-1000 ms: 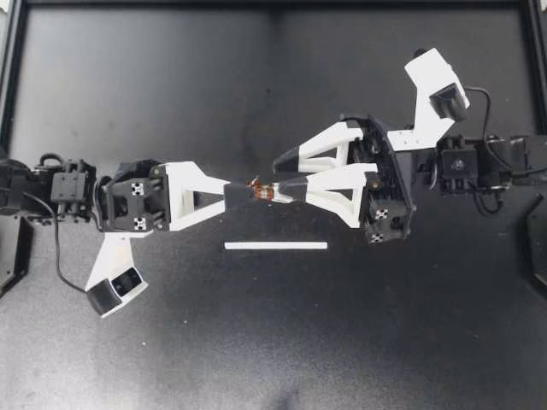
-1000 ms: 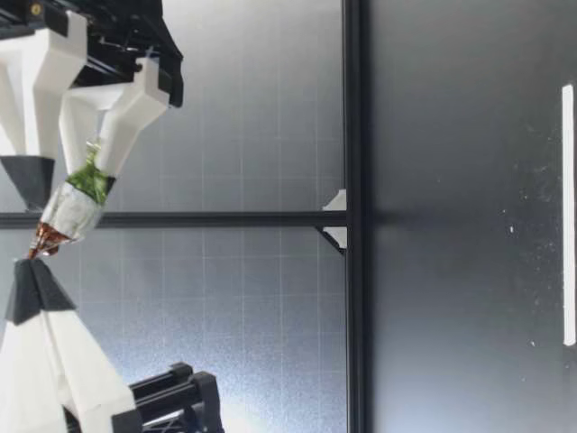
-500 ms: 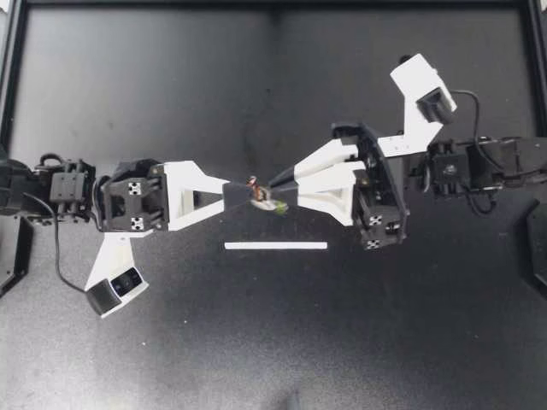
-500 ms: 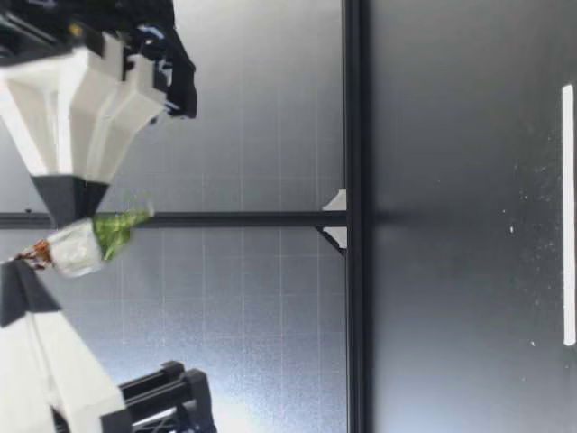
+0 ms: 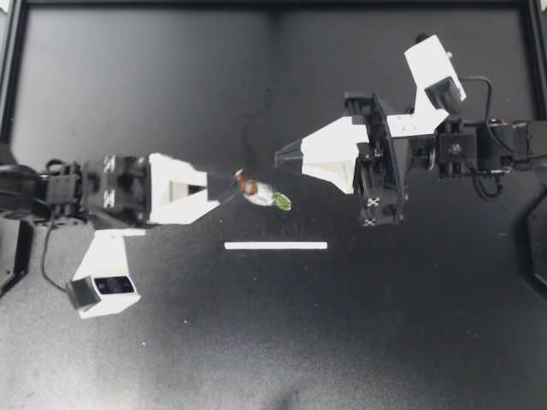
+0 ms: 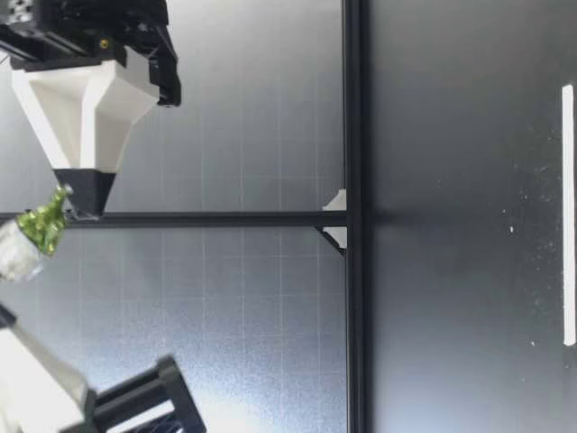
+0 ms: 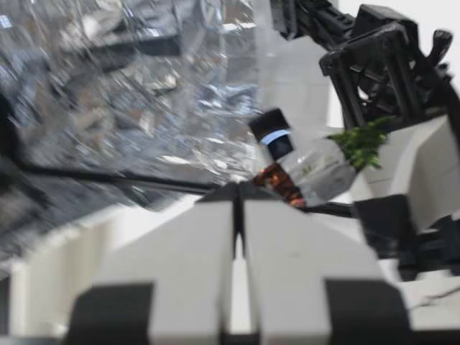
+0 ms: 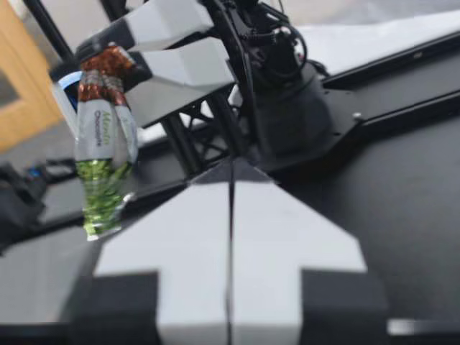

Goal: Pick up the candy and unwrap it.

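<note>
Judging by how things stand, the step in hand is getting the wrapper open, and it looks best done by spreading the right claw [image 5: 282,158], bringing it down and across to the green twist [image 5: 282,202], and nipping only that loose tail, not the body of the sweet. A steady pull away from the left claw [image 5: 235,180], with a turn against the twist, should open the wrapper. A grab at the middle would likely just drag the whole piece free. The candy [image 5: 261,192] hangs in the air well above the tabletop [image 5: 171,342], with a white strip [image 5: 275,246] lying flat on the surface nearby. The left claw is pinching it by the brown twist [image 7: 277,183], its 2 fingers pressed hard on that end, so the silvery body and green tail stick out past its tips toward the other arm. The right claw has its fingers pressed together with nothing between them. Its dark tip sits near the candy but apart from it, off to one side of the green end and clearly not touching.
</note>
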Controlling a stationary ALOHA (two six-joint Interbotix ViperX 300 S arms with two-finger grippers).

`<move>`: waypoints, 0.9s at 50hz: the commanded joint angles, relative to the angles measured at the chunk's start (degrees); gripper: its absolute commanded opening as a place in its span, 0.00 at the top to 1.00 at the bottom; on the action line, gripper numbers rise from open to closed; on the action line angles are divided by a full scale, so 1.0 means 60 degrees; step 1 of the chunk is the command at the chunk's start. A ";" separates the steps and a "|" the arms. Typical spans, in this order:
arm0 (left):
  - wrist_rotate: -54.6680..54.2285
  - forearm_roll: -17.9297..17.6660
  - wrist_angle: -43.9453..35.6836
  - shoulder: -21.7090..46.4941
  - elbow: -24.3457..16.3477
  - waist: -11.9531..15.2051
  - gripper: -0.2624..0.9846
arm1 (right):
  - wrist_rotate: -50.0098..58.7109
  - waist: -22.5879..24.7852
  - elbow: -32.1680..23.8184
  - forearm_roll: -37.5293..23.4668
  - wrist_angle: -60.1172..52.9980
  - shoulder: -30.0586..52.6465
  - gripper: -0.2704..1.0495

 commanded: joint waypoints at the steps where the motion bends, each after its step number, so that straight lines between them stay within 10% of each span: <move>1: -0.1128 -0.0234 0.0190 -0.0059 -0.0103 -0.0015 0.92 | -0.0498 -0.0059 0.0029 0.0029 0.0044 -0.0396 0.92; 24: -1.3887 -0.3662 0.4395 -0.0747 -0.0396 0.0044 0.92 | -0.2373 -0.0059 0.0293 0.0044 0.2798 -0.2314 0.91; 45: -1.4941 -0.3677 0.5405 -0.0586 -0.0498 0.0073 0.92 | -0.3457 0.0088 0.0308 0.0029 0.3809 -0.2754 0.79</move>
